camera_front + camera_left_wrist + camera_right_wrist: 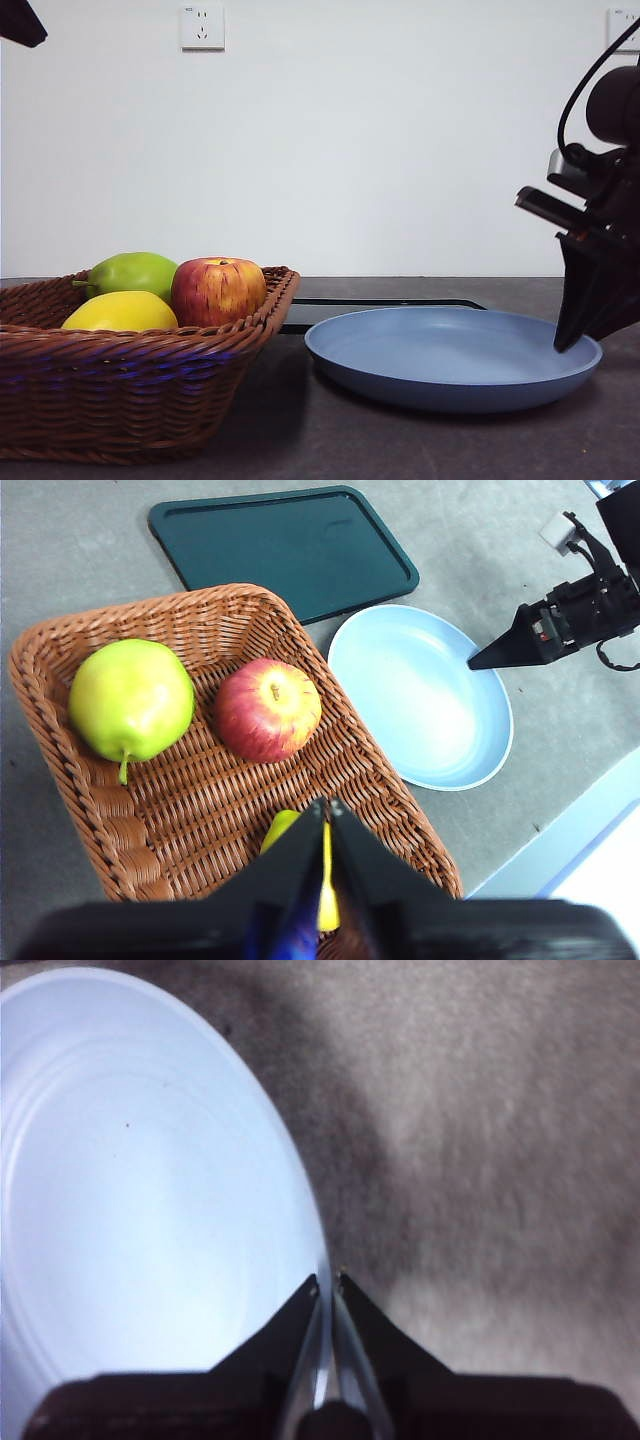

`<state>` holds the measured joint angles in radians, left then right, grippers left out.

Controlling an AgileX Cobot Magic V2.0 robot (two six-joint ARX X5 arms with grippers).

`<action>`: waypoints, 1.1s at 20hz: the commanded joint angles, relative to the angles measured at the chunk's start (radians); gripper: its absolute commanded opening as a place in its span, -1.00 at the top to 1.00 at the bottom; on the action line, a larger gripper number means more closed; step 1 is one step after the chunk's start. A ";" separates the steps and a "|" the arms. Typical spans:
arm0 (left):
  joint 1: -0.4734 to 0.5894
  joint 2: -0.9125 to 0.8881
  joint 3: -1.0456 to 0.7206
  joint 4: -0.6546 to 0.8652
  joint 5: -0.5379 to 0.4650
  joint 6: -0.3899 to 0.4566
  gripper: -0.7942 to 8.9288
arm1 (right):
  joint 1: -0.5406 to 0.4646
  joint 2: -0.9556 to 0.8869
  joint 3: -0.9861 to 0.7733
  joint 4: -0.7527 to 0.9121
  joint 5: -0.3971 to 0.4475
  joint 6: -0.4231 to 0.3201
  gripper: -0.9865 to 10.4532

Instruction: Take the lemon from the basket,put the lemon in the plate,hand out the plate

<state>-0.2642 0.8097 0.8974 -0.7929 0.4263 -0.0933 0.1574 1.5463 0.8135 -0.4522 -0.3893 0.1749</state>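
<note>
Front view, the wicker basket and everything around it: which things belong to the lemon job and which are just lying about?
Belong:
bright yellow oval lemon
brown woven wicker basket
shallow round light blue plate
right gripper, closed on the plate's rim

Lying about:
green pear
red-yellow apple
flat dark tray

no readable text, wall socket (pixel 202 27) marking too small to read

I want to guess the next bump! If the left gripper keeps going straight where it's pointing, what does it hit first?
Probably the lemon. The left gripper points down into the basket, its shut jaws right over that yellow fruit. Depth is hard to judge, though.
</note>
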 commanded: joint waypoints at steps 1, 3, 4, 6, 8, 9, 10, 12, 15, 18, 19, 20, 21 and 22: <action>-0.006 0.006 0.014 -0.014 0.005 -0.059 0.28 | 0.000 -0.051 0.016 -0.021 0.002 0.008 0.82; -0.013 0.006 0.014 -0.048 0.032 -0.097 0.13 | 0.000 -0.117 0.017 -0.044 0.002 0.008 0.82; -0.020 0.006 0.014 -0.061 0.050 -0.117 0.11 | 0.000 -0.154 0.017 -0.054 0.002 0.008 0.82; -0.045 0.006 0.014 -0.073 0.047 -0.166 0.11 | 0.000 -0.234 0.021 -0.068 0.002 0.008 0.82; -0.083 0.015 0.014 -0.057 0.035 -0.223 0.11 | 0.000 -0.312 0.033 -0.098 0.003 0.009 0.82; -0.111 0.028 0.014 -0.051 0.000 -0.250 0.11 | 0.000 -0.343 0.045 -0.123 0.006 0.009 0.82; -0.146 0.051 0.014 -0.051 -0.058 -0.260 0.11 | 0.000 -0.369 0.061 -0.153 0.006 0.011 0.82; -0.217 0.106 0.014 -0.053 -0.153 -0.275 0.11 | 0.000 -0.401 0.090 -0.205 0.008 0.011 0.82; -0.322 0.209 0.014 -0.036 -0.285 -0.280 0.11 | 0.000 -0.423 0.126 -0.261 0.061 0.008 0.82; -0.383 0.318 0.014 -0.015 -0.338 -0.280 0.11 | 0.000 -0.429 0.137 -0.268 0.057 0.008 0.82; -0.395 0.353 0.014 -0.011 -0.348 -0.280 0.11 | 0.000 -0.430 0.137 -0.268 0.057 0.008 0.82; -0.406 0.391 0.014 -0.003 -0.350 -0.280 0.11 | 0.000 -0.430 0.138 -0.268 0.057 0.008 0.82; -0.412 0.423 0.014 0.008 -0.349 -0.282 0.11 | 0.000 -0.430 0.138 -0.268 0.056 0.008 0.82; -0.415 0.455 0.014 0.019 -0.353 -0.285 0.11 | 0.000 -0.430 0.138 -0.268 0.056 0.008 0.82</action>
<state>-0.6693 1.2541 0.8974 -0.7784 0.0780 -0.3695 0.1558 1.1126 0.9257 -0.7322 -0.3290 0.1757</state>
